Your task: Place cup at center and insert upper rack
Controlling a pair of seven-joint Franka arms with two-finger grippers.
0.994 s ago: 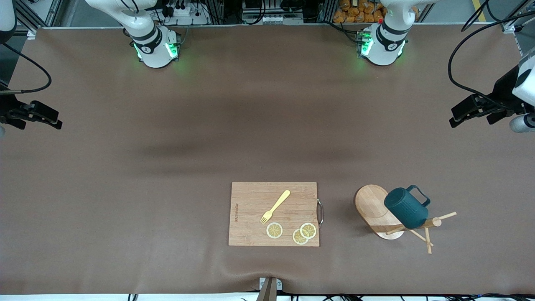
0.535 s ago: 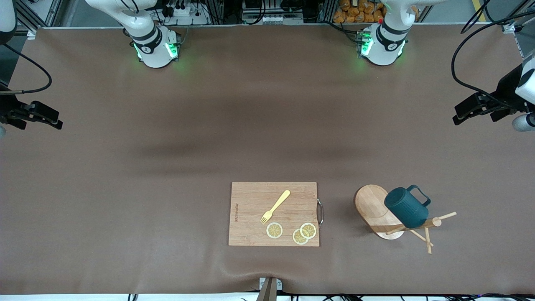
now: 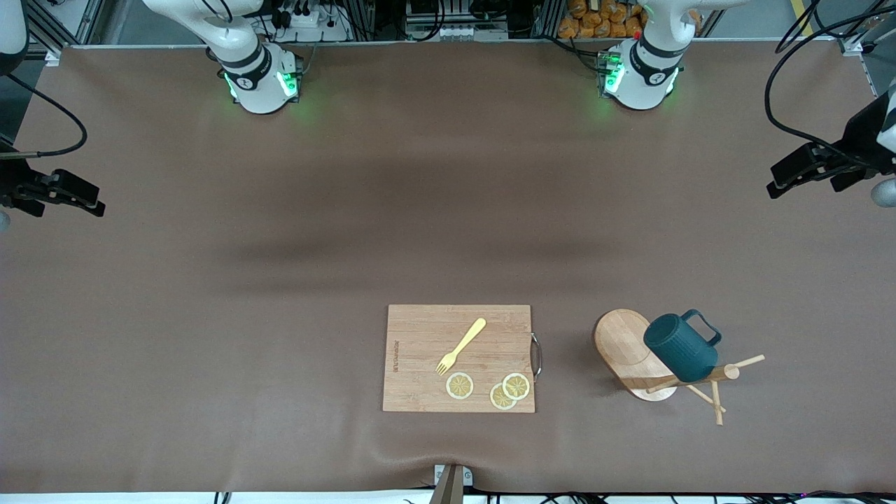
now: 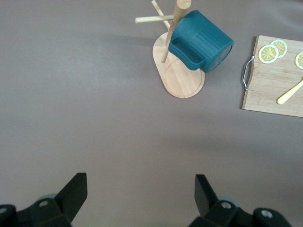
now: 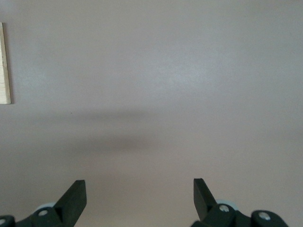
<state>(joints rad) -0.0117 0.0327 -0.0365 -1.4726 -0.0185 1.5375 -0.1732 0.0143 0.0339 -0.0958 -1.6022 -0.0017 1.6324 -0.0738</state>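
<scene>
- A wide bench under a plain brown cover fills the room's middle, with the two arm bases standing along its top edge, green lights glowing on each.
- A rectangular wooden cutting board with a metal handle on the side facing the left arm's end lies near the front camera's edge, about midway along the bench.
- The upper rack, a light wooden mug tree on an oval base, stands beside the board toward the left arm's end, apart from it; its post leans toward the camera in the front view and thin pegs cross near its top.
- The cup, dark teal and ribbed, hangs tilted on the rack over the base, handle toward the left arm's end.
- The left gripper hangs over bare bench at the left arm's end, well apart from the rack, jaws spread wide and holding nothing.
- The right gripper waits over bare bench at the right arm's end, jaws likewise spread and empty.
- On the board lie a yellow fork, slanted, and three lemon slices at the camera-side edge, two of them overlapping.
</scene>
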